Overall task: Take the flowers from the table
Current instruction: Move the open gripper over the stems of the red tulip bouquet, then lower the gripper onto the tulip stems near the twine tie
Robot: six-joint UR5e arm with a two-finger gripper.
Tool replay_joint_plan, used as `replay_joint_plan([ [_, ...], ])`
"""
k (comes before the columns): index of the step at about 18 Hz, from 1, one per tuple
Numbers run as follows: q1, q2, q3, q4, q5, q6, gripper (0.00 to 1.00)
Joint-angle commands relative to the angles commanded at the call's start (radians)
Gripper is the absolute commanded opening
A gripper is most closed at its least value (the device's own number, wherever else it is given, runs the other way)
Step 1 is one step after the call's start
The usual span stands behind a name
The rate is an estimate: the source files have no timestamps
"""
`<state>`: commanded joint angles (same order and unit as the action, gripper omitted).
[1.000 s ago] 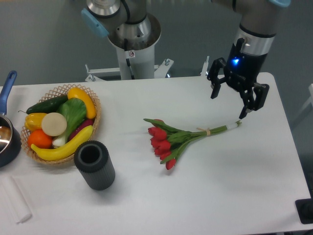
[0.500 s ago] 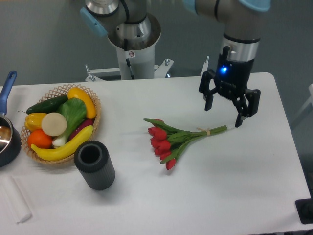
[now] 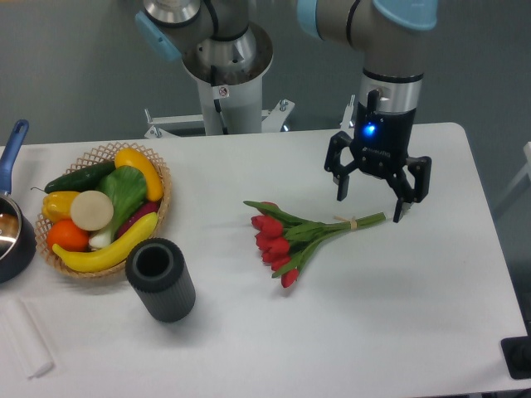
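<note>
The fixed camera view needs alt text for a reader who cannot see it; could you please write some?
An open gripper hovers over the stem end of the flowers, red tulips lying on the white table. To the left sit a wicker basket of toy vegetables and a dark cylinder.

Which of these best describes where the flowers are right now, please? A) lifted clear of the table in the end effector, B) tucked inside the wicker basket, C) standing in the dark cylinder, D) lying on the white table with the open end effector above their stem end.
D: the flowers lie flat on the table, with the end effector open above their stems.
</note>
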<state>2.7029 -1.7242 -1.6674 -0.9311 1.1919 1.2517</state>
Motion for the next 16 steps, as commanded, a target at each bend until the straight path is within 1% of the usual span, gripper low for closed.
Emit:
replay_joint_plan([
  [2, -0.005, 0.002, -0.014, 0.005, 0.002, -0.003, 1.00],
  [4, -0.023, 0.000, -0.014, 0.002, -0.002, -0.015, 1.00],
  [5, -0.026, -0.002, -0.014, 0.002, -0.003, -0.032, 1.00],
  [7, -0.026, -0.017, 0.001, 0.008, -0.005, -0.132, 1.00],
  [9, -0.028, -0.021, 0.002, 0.021, -0.014, -0.130, 1.00],
  [11, -0.032, -0.035, 0.002, 0.023, -0.015, -0.123, 1.00],
  [12, -0.034, -0.038, -0.003, 0.020, -0.014, -0.097, 1.00],
  [14, -0.035, -0.038, -0.021, 0.005, -0.011, 0.006, 1.00],
  [16, -0.035, -0.037, -0.047, -0.014, -0.003, 0.037, 1.00],
])
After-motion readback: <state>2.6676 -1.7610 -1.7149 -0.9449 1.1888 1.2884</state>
